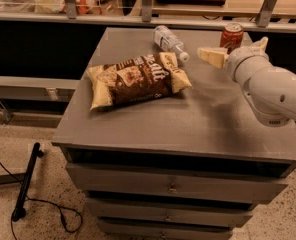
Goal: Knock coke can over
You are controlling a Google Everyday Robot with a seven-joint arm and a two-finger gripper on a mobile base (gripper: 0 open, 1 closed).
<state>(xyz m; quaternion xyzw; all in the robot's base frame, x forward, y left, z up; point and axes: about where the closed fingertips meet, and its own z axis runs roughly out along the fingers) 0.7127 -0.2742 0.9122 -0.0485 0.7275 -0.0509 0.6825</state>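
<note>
Grey and flat, the worktop (198, 129) of a drawer cabinet carried a chip bag (138, 79) lying near the middle, a clear water bottle (169, 40) on its side behind that, and the coke can (231, 35) standing upright near the back right corner. At the end of the white arm (275, 91), the jaws hung just in front of the can, spread wide with nothing held between them; one of the cream fingers (211, 57) reached out to the can's left, the other showed to its right. Whether either touched the can could not be told. The can looked like thin, smooth aluminium, light if empty and tall for its base, so it would probably tip easily. A sideways push high on its wall, near the silver top, seemed better than any grip; a low push might only slide it along the worktop
</note>
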